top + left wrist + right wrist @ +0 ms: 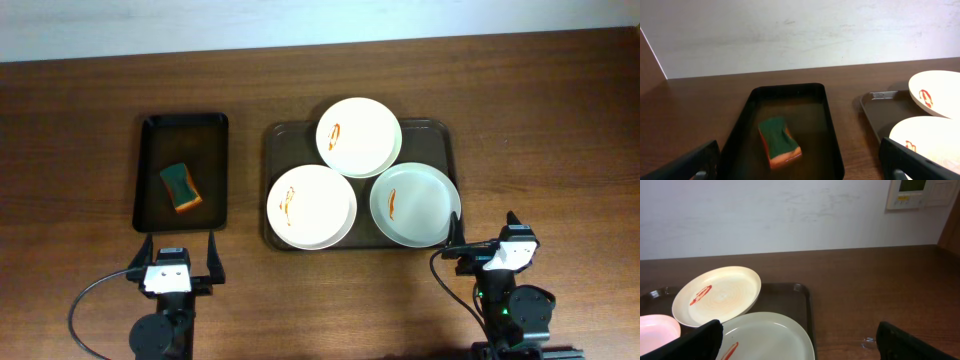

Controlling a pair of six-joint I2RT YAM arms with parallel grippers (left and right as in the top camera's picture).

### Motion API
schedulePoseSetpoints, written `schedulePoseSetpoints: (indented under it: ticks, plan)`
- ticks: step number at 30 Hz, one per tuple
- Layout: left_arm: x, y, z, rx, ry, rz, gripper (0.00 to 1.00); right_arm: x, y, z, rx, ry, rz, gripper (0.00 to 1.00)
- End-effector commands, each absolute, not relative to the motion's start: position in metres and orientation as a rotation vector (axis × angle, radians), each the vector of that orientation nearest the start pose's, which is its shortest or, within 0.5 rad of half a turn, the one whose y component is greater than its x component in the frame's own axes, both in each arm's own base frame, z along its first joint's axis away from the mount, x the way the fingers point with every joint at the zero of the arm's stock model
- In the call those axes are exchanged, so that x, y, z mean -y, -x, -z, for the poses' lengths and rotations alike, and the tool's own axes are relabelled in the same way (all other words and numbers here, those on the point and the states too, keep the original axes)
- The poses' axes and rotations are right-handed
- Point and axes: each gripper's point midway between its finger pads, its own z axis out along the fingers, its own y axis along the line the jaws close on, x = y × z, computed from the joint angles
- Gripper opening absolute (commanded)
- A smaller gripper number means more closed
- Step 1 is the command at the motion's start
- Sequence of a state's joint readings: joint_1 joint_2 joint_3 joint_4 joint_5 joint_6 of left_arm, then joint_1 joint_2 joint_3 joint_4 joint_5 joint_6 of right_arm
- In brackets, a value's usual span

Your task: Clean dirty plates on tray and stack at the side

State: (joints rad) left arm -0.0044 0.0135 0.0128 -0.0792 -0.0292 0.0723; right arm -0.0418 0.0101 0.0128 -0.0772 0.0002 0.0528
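left wrist: my left fingertips [685,162] and the black tray [832,135] run off the bottom edge; back plate [935,92] and left plate [925,140] cut at right | right wrist: right plate [770,335] cut at bottom, partly behind my right finger [695,340] | overhead: back plate covers both neighbours' rims

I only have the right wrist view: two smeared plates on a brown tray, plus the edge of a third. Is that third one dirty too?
Observer: Yes. From overhead, the front-left plate has an orange-red smear near its left side.
Operator: Is there anything to wipe with?
Observer: A green-and-orange sponge lies in a smaller black tray, left of the brown tray.
Operator: Where is the other arm?
Observer: The left gripper is open and empty, just in front of the black tray.
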Motion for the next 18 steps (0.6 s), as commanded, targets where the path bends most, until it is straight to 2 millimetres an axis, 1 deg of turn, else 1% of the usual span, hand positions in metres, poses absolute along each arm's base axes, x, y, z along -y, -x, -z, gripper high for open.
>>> schedulePoseSetpoints:
  ticks: [1, 11, 13, 14, 15, 16, 18]
  plan:
    - [-0.001, -0.246, -0.156, -1.651, -0.069, -0.078, 0.99, 0.013, -0.246, -0.155, -1.650, -0.092, 0.000, 0.98]
    - [-0.001, -0.246, -0.156, -1.651, -0.069, -0.078, 1.00, 0.013, -0.246, -0.155, -1.650, -0.092, 0.000, 0.98]
    - [-0.001, -0.246, -0.159, -1.640, -0.069, -0.077, 1.00, 0.013, -0.246, -0.155, -1.650, -0.092, 0.000, 0.98]
    - [0.008, -0.246, -0.162, -1.624, -0.110, -0.033, 0.99, 0.013, -0.246, -0.155, -1.650, -0.092, 0.000, 0.98]
    - [0.027, -0.244, -0.160, -1.622, -0.193, 0.056, 0.99, 0.013, -0.246, -0.155, -1.650, -0.092, 0.000, 0.98]
    - [0.036, -0.243, -0.161, -1.614, -0.232, 0.098, 1.00, 0.013, -0.246, -0.155, -1.650, -0.092, 0.000, 0.98]
    - [0.079, -0.228, -0.173, -1.529, -0.438, 0.301, 1.00, 0.013, -0.246, -0.155, -1.650, -0.092, 0.000, 0.98]
